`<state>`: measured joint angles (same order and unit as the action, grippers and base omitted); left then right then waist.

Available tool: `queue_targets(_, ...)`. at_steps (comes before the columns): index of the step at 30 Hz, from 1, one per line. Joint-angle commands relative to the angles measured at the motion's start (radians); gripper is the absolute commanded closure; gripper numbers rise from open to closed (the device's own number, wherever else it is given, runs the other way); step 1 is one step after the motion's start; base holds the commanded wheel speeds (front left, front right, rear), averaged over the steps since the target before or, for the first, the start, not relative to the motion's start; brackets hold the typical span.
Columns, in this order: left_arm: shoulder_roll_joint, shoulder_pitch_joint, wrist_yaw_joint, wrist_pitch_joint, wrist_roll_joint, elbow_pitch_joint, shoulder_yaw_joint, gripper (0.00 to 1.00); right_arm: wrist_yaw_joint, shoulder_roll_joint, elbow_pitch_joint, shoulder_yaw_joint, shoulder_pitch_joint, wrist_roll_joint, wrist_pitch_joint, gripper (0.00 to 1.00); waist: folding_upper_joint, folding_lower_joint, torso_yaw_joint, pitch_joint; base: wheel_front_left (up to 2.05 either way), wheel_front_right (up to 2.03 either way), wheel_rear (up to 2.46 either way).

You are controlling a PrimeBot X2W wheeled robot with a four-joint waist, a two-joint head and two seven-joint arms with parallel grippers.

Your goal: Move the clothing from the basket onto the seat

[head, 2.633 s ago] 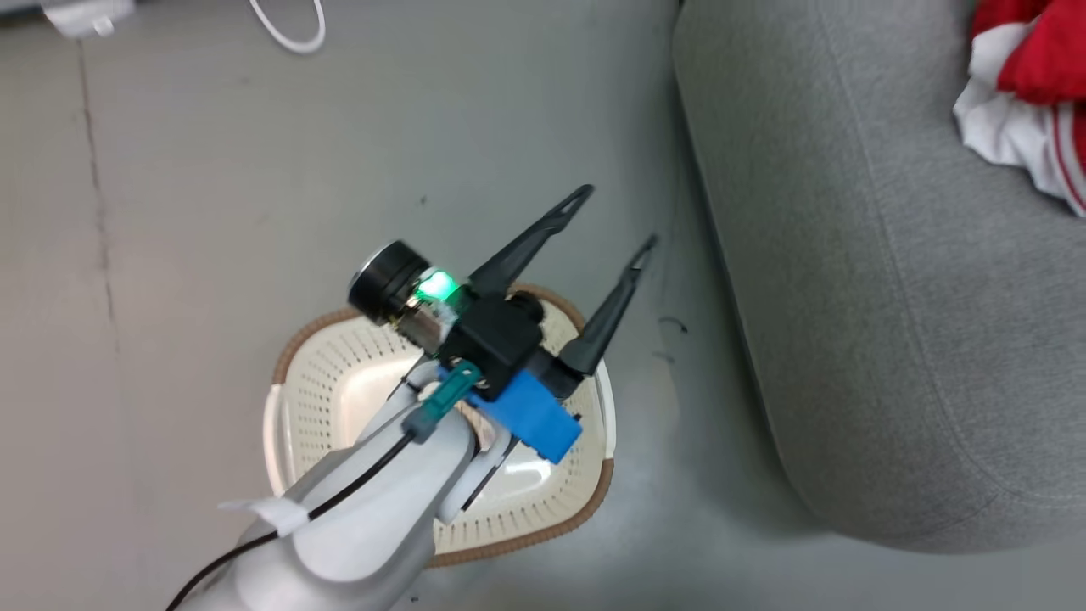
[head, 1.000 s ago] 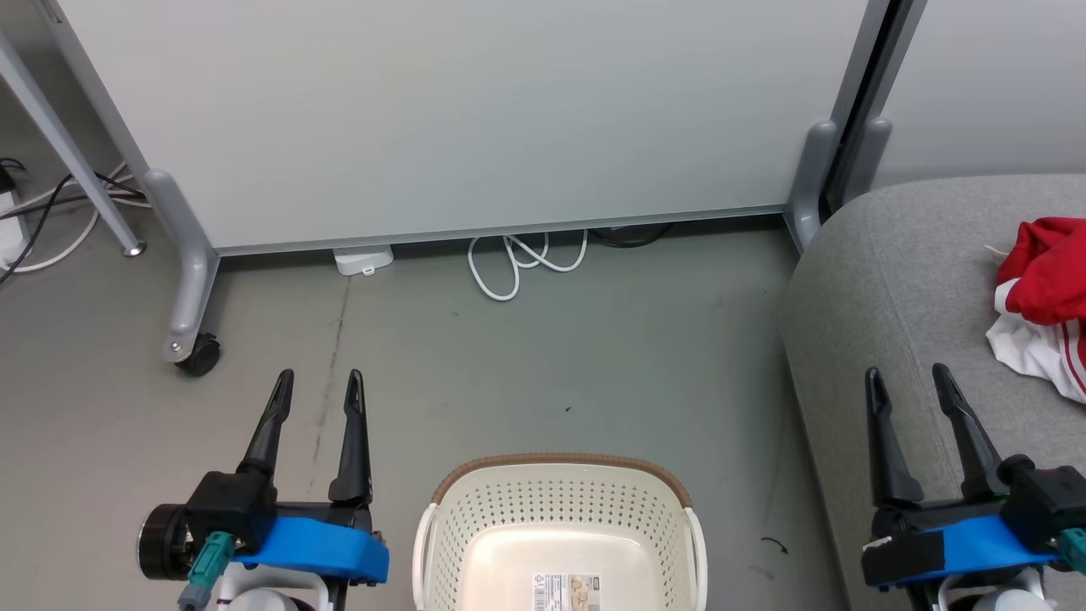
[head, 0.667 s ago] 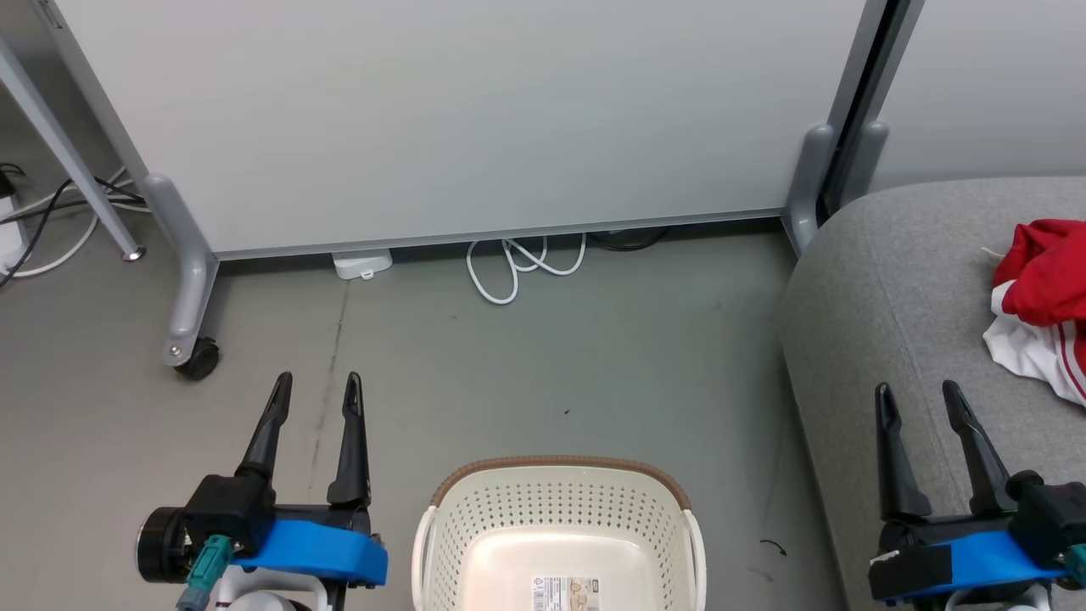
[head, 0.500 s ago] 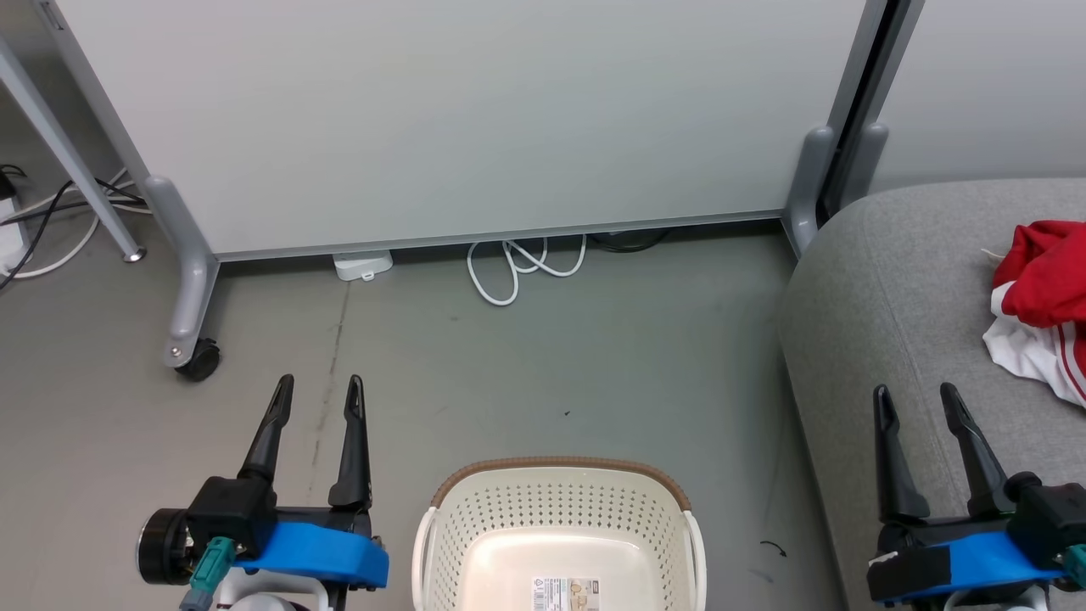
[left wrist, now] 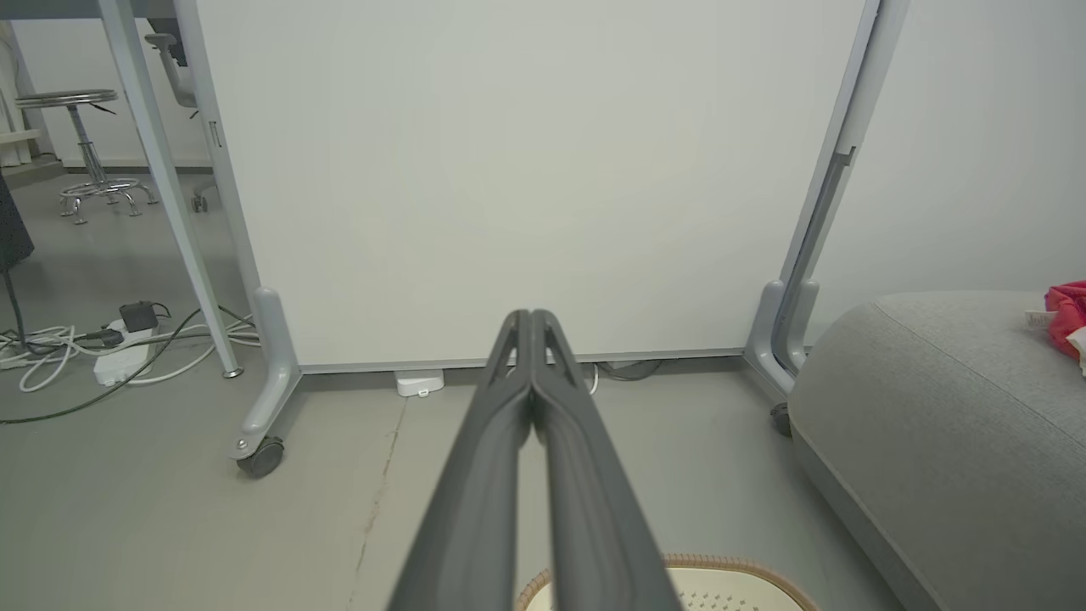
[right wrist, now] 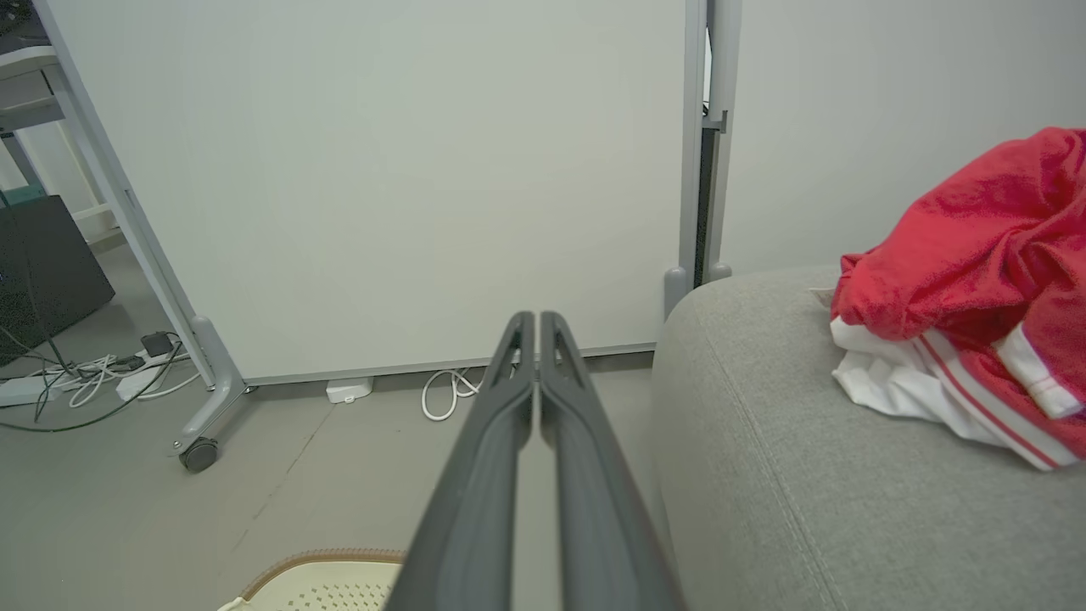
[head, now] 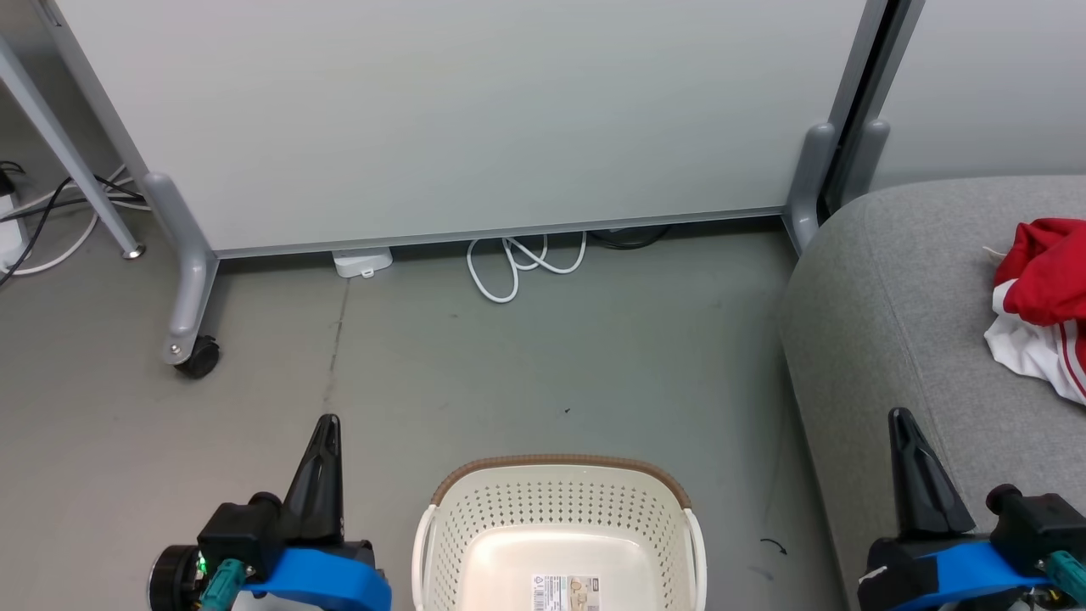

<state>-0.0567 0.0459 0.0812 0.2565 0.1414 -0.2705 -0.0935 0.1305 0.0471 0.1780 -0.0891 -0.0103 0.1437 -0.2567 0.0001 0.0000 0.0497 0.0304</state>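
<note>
Grey floor (head: 551, 365) runs up to a pale partition panel (head: 467, 119) ahead of both hands, with a white cable (head: 509, 271) coiled at its foot. The left hand (head: 326, 428) and the right hand (head: 902, 422) point forward, each clenched with its two fingers pressed together on nothing. Between them, just inward of the left hand, stands the basket (head: 556, 463). The part in view holds only a paper label (head: 566, 591) on its bottom, though its near end is cut off by the picture's edge. The clothing (head: 1044, 280) lies bunched, red over white with striped trim, ahead of the right hand and to its outer side, well apart from it. It rests on the seat (head: 882, 322), which runs along that hand's right. By this the move looks done, and the step in hand is a tidy finish. I would hold both hands clear of the basket rim and off the fabric, and check the hidden near end before calling it complete.
</note>
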Motion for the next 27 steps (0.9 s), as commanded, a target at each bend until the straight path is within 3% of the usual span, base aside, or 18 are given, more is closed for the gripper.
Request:
queue_targets(1, 0.000, 0.011, 0.001, -0.010, 0.030, 0.003, 0.008, 1.00, 0.000, 0.001, -0.001, -0.004, -0.008, 0.030, 0.009, 1.00, -0.0001, 0.0000, -0.001, 0.000, 0.00, 0.00, 0.00)
queue_targets(27, 0.002, 0.031, 0.017, -0.125, 0.498, 0.014, 0.072, 1.00, 0.000, 0.002, 0.017, -0.009, -0.039, 0.498, 0.125, 1.00, -0.0001, 0.0000, -0.011, -0.006, 0.00, 0.00, 0.00)
